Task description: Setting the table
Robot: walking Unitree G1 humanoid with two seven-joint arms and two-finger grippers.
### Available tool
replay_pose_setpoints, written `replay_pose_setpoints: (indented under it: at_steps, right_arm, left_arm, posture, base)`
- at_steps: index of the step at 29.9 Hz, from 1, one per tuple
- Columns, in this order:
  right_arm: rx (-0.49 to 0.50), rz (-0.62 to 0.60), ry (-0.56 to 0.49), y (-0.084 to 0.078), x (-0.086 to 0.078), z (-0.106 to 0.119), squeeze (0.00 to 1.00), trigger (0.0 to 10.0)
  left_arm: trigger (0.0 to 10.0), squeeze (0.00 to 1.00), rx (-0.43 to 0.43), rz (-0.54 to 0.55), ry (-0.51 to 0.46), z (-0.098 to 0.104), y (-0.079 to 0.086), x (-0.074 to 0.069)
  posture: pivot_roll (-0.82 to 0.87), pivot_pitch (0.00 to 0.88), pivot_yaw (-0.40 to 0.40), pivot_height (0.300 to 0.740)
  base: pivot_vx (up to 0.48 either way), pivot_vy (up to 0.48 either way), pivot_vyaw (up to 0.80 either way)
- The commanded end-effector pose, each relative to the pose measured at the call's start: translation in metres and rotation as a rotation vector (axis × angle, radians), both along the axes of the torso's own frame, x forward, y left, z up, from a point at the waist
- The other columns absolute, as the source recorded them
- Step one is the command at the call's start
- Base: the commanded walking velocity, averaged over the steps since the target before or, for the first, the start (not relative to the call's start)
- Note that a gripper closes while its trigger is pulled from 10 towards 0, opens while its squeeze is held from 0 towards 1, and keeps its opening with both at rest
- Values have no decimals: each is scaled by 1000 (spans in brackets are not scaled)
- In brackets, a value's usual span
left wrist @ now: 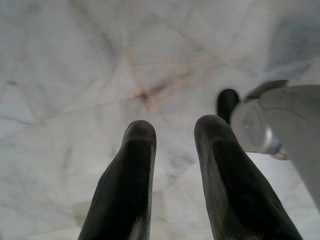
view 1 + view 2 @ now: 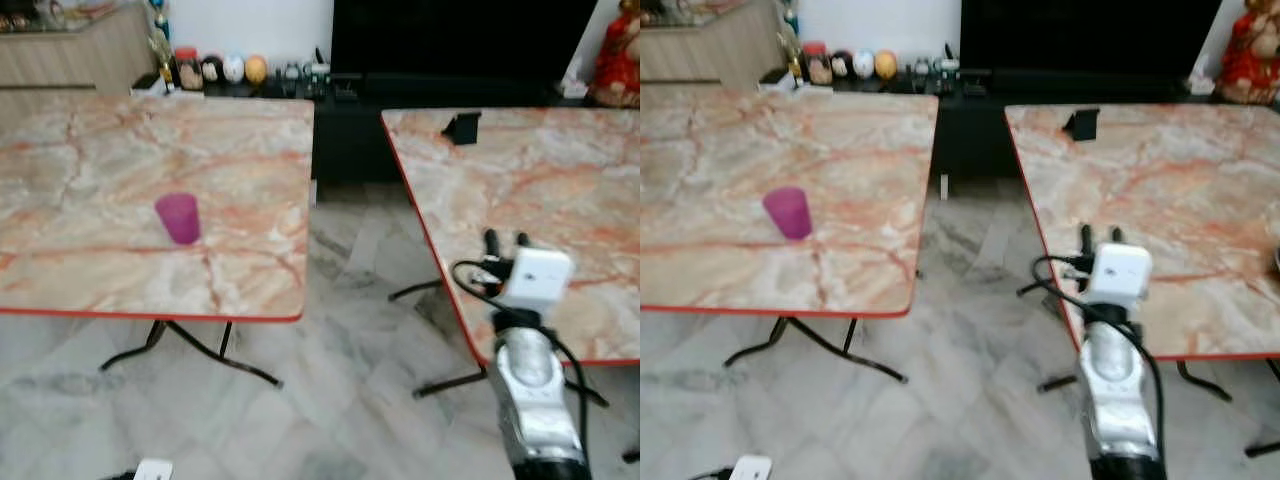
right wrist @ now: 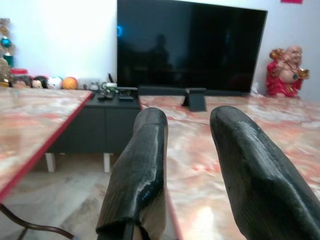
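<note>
Cup waits across the gap as robot faces two marble surfaces

Cup — small, purple, upright — stands alone on the left surface, toward its near edge, with bare marble on every side. It looks like light plastic: stiff enough to take a squeeze, easy to tip, and probably a little slick, so a hold across the sides at mid-height, with the fingers straddling the wall, seems the safest grip. The right gripper is raised at the near-left edge of the right surface, its fingers apart and holding nothing, pointing along that surface toward a dark television and a small black stand. The cup lies well apart from it, off to the robot's left across the open floor between the two surfaces. The left gripper hangs low over pale floor tiles — fingers likewise apart and empty. Little has yet been laid on the right surface, by the look of things.
</note>
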State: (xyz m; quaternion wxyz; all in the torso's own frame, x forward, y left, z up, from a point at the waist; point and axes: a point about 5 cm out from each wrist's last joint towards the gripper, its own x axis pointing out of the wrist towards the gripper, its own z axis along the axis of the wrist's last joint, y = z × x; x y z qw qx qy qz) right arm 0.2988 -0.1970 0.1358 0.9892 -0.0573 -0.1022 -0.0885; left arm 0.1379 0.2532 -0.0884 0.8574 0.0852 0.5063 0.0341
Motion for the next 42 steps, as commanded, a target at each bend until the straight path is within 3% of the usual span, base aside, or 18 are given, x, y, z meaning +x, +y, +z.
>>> replay_pose_setpoints:
  at_steps: [1, 13, 22, 29, 33, 34, 39, 42]
  right_arm:
    - [15, -29, 21, -11, 0, -5, 0, 10000]
    - [21, -24, 81, -18, 3, -20, 0, 10000]
    - [12, -58, 217, -38, 0, -54, 0, 10000]
    - [25, -13, 336, -41, -4, -80, 0, 10000]
    - [47, -12, 444, -42, -13, -105, 0, 10000]
    - [67, -24, 499, -43, -22, -119, 0, 10000]
    - [167, -75, 556, -46, -34, -135, 0, 10000]
    - [217, -79, 696, -40, -54, -161, 0, 10000]
  left_arm:
    - [10000, 0, -11, 4, 12, -2, -5, -2]
    - [10000, 0, -9, 3, 9, -2, -5, -1]
    - [10000, 0, -12, 3, 8, -2, -6, 0]
    - [10000, 0, -14, 4, 7, -2, -6, 0]
    - [10000, 0, -16, 5, 6, -2, -6, 0]
    - [10000, 0, -16, 6, 6, -2, -7, 0]
    - [10000, 0, -17, 7, 6, -2, -7, 1]
    - [10000, 0, -18, 4, 7, -2, -7, 1]
  posture:
    - [45, 0, -16, 715]
    - [58, 0, -24, 715]
    - [55, 0, -21, 715]
    - [53, 0, -21, 715]
    - [57, 0, -23, 715]
    - [59, 0, -24, 715]
    - [60, 0, -24, 715]
    - [46, 0, -18, 715]
  base:
    - [0, 0, 0]
    - [0, 0, 0]
    - [0, 0, 0]
    - [0, 0, 0]
    - [0, 0, 0]
    - [0, 0, 0]
    - [0, 0, 0]
    - [0, 0, 0]
